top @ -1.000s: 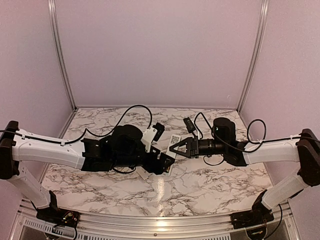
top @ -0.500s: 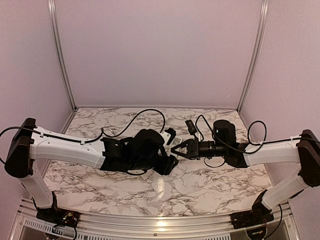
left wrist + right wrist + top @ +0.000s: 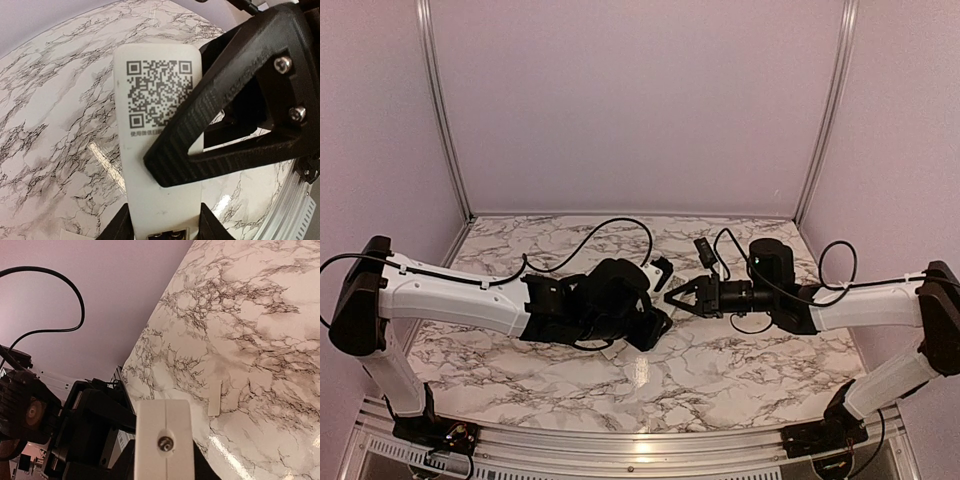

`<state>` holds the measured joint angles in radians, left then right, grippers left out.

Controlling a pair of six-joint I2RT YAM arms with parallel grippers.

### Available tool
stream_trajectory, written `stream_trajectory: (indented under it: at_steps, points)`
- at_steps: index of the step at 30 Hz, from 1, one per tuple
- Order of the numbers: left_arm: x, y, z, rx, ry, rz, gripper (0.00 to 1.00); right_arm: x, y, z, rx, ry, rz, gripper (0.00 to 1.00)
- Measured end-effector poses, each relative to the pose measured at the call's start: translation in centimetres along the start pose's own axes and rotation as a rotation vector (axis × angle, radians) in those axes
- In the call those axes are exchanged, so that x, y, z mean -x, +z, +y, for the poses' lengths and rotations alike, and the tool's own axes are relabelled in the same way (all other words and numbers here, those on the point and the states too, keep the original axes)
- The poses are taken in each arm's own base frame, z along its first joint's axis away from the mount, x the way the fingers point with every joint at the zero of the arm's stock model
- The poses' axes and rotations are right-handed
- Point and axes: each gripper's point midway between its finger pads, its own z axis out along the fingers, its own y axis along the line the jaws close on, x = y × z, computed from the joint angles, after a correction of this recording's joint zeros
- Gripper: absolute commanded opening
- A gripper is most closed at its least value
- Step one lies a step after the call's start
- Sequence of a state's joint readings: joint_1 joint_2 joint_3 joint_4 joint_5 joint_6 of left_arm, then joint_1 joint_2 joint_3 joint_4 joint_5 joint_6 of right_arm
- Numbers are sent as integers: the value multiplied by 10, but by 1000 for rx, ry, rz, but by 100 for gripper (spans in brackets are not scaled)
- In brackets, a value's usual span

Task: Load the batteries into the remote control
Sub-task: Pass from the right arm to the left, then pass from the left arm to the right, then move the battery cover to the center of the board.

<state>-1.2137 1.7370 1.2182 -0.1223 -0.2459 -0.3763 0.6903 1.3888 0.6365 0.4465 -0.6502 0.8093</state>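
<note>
Both arms reach low and nearly level over the marble table [image 3: 720, 370] and meet near its middle. The left arm [image 3: 450, 300] stretches in from the left, the right arm [image 3: 865, 300] from the right. Their wrists point at each other.

The left hand [image 3: 655, 322] grasps the remote control [image 3: 160, 85] by its near end, with dark fingers [image 3: 116, 231] on either side of the white bar. The QR-code face of the remote control is turned toward the left wrist camera. A dark recess shows at the bar's near end, and what sits in it is too small to tell.

The right hand [image 3: 672, 297] is opening to let go of the same bar. One black triangular finger [image 3: 225, 115] lies across the printed face. The right wrist view shows a white edge with a screw set in it between the fingers.

A small flat white piece [image 3: 215, 398] lies on the table below.
</note>
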Motion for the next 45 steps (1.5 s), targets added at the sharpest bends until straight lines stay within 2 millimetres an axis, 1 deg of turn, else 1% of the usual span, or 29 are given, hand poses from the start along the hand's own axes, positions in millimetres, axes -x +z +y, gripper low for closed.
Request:
stream_trajectory:
  at_steps: [3, 5, 7, 10, 14, 15, 18, 19, 21, 24, 27, 29, 34, 35, 37, 40, 42, 44, 45]
  points:
    - [-12, 1, 6, 15, 44, 36, 26, 2, -2, -2, -1, 6, -3, 30]
    - [-17, 1, 7, 16, 79, 52, 25, 1, -3, -3, 0, 10, 4, 27]
    - [-20, 0, 8, 8, 111, 65, 25, -2, -4, -4, 0, 14, 14, 27]
    - [-24, -6, 7, -10, 173, 84, 25, -5, -4, -3, 10, 19, 29, 31]
    - [-23, -13, 2, -44, 244, 90, 25, -9, -5, 0, 32, 21, 51, 31]
    - [-24, -15, 2, -51, 265, 94, 25, -10, -5, 2, 39, 21, 57, 28]
    - [-27, -16, 1, -64, 307, 110, 29, -12, -4, 3, 55, 25, 73, 14]
    - [-29, -16, 1, -69, 319, 117, 33, -13, -3, 4, 62, 27, 79, 9]
    - [-30, -16, 2, -71, 331, 126, 44, -15, -3, 3, 64, 32, 84, 1]
    - [-29, -17, 2, -78, 355, 136, 66, -15, -3, 4, 69, 26, 86, 0]
    - [-29, -19, 5, -89, 390, 151, 84, -15, -3, 4, 69, 27, 88, 0]
    - [-31, -23, 11, -94, 420, 171, 88, -15, -4, 2, 68, 29, 87, 0]
    - [-26, -46, 35, -89, 533, 207, 85, -8, -17, -13, 34, 46, 52, 0]
    - [-27, -51, 42, -80, 576, 225, 86, -6, -22, -18, 23, 51, 38, 0]
    - [-31, -56, 50, -77, 651, 254, 86, -3, -29, -24, 13, 57, 21, 0]
    - [-44, -59, 65, -92, 755, 325, 85, 1, -39, -32, -2, 70, -3, 0]
    - [-50, -59, 80, -98, 803, 377, 85, 4, -46, -35, -9, 72, -20, 0]
    - [-54, -55, 97, -104, 835, 429, 83, 8, -51, -35, -9, 67, -33, 0]
    - [-54, -52, 101, -109, 842, 443, 83, 10, -53, -35, -8, 64, -40, 0]
